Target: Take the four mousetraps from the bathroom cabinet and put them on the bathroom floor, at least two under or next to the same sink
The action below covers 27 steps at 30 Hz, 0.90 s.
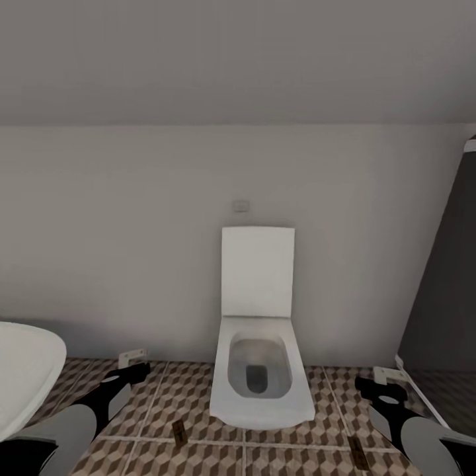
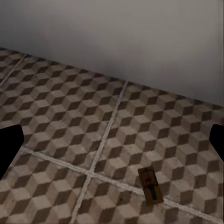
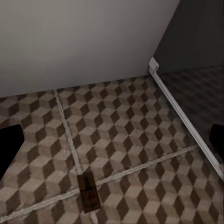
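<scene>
Two mousetraps (image 1: 178, 432) lie on the floor (image 1: 185, 396) at the frame's bottom; both pincers look wide open and empty (fetch the rest from the cabinet).

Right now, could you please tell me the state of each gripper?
Left gripper: open, holding nothing.
Right gripper: open, holding nothing.

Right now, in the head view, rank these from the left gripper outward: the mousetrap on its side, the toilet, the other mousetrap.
1. Left mousetrap, on the tiles just right of the left gripper.
2. Toilet, centre, against the wall.
3. Right mousetrap, beyond the toilet.
</scene>
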{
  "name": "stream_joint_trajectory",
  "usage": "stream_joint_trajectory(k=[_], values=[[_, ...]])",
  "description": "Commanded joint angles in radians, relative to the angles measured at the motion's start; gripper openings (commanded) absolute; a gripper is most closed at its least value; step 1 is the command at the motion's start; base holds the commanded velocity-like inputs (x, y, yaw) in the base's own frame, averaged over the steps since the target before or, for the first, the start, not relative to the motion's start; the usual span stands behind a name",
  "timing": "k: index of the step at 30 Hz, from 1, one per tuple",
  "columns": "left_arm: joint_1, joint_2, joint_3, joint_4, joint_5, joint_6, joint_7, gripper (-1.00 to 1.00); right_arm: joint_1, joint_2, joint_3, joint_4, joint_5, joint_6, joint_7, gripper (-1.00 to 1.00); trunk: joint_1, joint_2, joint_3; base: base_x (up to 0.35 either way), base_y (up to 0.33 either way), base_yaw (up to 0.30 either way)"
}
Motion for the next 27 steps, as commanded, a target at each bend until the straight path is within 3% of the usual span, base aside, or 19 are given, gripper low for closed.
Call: stream_joint_trajectory(k=[1, 16, 27], values=[[-0.001, -0.001, -0.009, 0.003, 0.009, -0.003, 0.004, 1.00, 0.000, 0.001, -0.008, 0.002, 0.006, -0.005, -0.006, 1.00, -0.004, 0.007, 0.002, 0.000, 0.000, 0.000], [-0.001, -0.012, -0.009, 0.037, 0.007, -0.065, -0.006, 1.00, 0.001, 0.008, -0.008, 0.015, 0.009, -0.001, -0.011, 1.00, -0.062, 0.112, 0.049, 0.000, 0.000, 0.000], [-0.001, -0.034, -0.010, 0.042, 0.004, -0.081, -0.018, 1.00, 0.019, 0.020, -0.007, 0.017, 0.011, -0.001, -0.012, 1.00, -0.104, 0.189, 0.084, 0.000, 0.000, 0.000]])
